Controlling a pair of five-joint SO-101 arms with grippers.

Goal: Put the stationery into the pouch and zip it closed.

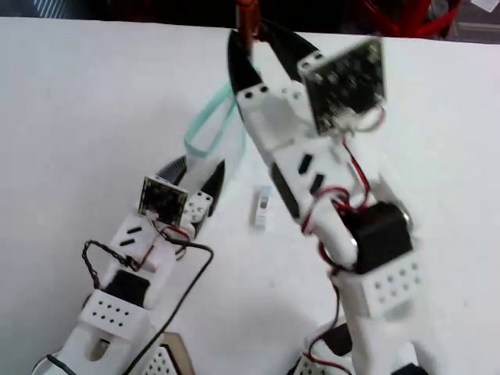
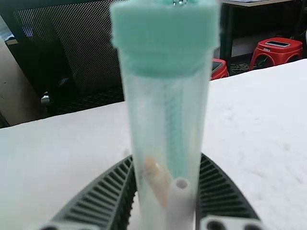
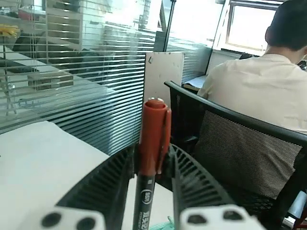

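Pen (image 3: 153,127) (red) sits clamped in right gripper (image 3: 152,154).

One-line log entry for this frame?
left gripper: shut on pouch | right gripper: shut on red marker, held off the table | pouch: mouth open | small white item: loose on table

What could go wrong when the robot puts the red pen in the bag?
The red pen sits in the right hand near the far edge of the table, so it might slip and fall off. The left hand pinches just one end of the pouch, so it could slide or fold when the pen pushes in.
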